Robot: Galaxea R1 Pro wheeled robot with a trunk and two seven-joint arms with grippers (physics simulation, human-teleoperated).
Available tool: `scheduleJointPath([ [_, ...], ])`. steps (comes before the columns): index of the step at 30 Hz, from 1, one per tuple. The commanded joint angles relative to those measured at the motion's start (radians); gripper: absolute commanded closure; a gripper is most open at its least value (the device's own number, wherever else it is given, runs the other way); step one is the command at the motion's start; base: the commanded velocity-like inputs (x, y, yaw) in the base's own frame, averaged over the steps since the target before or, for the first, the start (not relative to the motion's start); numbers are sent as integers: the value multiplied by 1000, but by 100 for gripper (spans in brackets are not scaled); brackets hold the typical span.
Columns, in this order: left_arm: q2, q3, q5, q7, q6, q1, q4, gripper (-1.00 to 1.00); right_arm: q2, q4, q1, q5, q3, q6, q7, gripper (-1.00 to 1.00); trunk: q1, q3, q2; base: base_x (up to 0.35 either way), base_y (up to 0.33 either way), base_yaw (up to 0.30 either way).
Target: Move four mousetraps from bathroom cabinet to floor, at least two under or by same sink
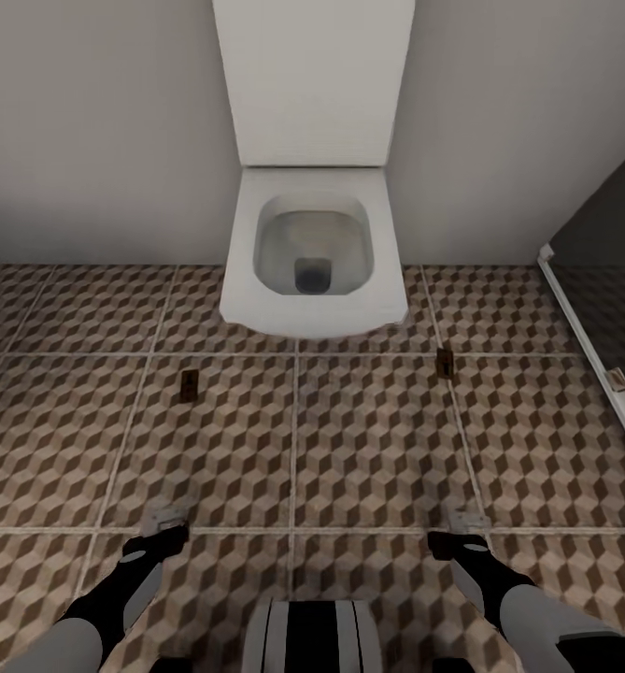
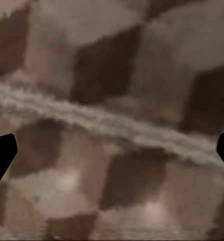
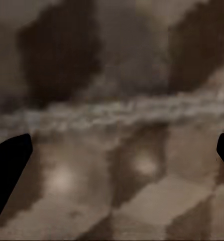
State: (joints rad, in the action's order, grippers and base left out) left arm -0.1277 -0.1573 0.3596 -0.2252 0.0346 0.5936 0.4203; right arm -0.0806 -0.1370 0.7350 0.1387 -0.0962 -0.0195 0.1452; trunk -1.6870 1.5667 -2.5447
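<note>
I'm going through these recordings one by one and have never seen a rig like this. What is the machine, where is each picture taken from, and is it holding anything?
It is a simulated wheeled robot with two arms, steered remotely by a person. The big picture comes from a camera on its head, looking down. The two dark arms reaching in from the bottom end in the left gripper and right gripper, both held low over the bathroom floor, with its cube-pattern tiles. Ahead stands a white toilet against the wall. Two mousetraps lie on the tiles: one mousetrap to the left of the toilet's front, another mousetrap to the right.

The two blurry pictures come from cameras at each wrist, looking along the fingers. The black shapes at their edges are fingertips spread wide, with bare tile between them. So both grippers are open and hold nothing.
</note>
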Motion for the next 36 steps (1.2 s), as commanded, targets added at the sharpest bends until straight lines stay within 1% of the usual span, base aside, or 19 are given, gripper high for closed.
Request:
scheduleJointPath([
  [1,-1,-9,7,-8,4,0,2,-100,0,2,-1,12,-11,-10,4,-100,1,1,0,-343,0,0],
  [9,-1,-8,7,-8,4,0,3,-100,0,2,-2,12,-11,-10,4,-100,1,1,0,-331,0,0],
  [13,-1,-8,7,-8,4,0,3,-100,0,2,-2,12,-11,-10,4,-100,1,1,0,-199,0,0],
  [20,0,-8,7,-7,4,0,3,-100,-1,2,-1,12,-11,-10,4,-100,1,1,0,-62,0,0],
  [36,-1,-7,8,-6,4,0,13,-100,-1,2,-1,12,-11,-10,4,-100,1,1,0,-8,0,0],
])
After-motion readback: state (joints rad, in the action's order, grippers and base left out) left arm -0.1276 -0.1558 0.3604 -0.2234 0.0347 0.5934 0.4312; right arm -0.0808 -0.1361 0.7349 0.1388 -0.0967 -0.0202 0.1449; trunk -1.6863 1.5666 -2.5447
